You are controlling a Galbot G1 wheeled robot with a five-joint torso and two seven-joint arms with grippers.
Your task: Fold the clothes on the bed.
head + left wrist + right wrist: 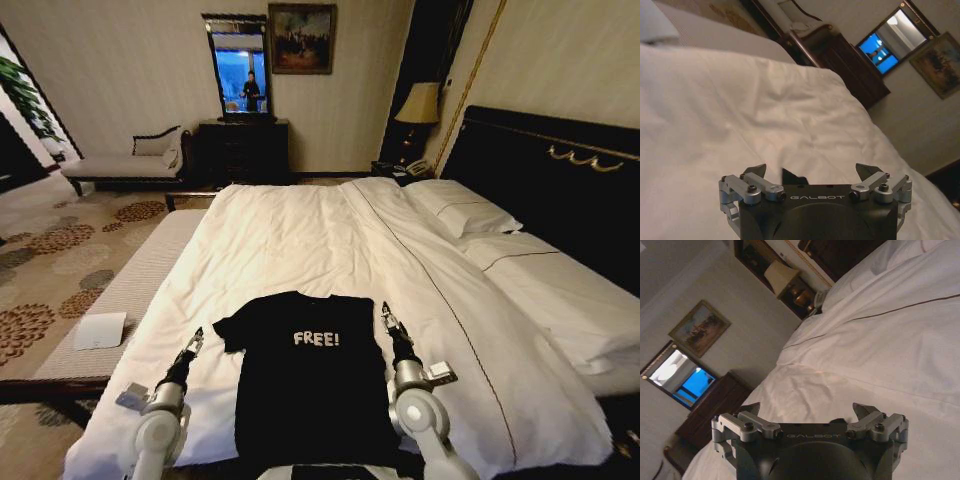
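Observation:
The clothes are one black T-shirt (310,385) with white "FREE!" lettering, lying flat and face up on the near end of the bed (300,235), on its white duvet. My left gripper (197,336) hovers just beside the shirt's left sleeve. My right gripper (385,313) is close to the right sleeve. In the left wrist view the left gripper (811,172) stands open over the duvet, with a dark bit of the shirt (790,177) between its fingers. The right gripper (807,410) is also open, with nothing between its fingers.
White pillows (470,210) lie against the dark headboard (560,170) at the right. A padded bench (130,290) runs along the bed's left side with a white sheet (100,330) on it. A dark dresser (243,150), mirror, lamp (420,105) and chaise (125,165) stand by the far wall.

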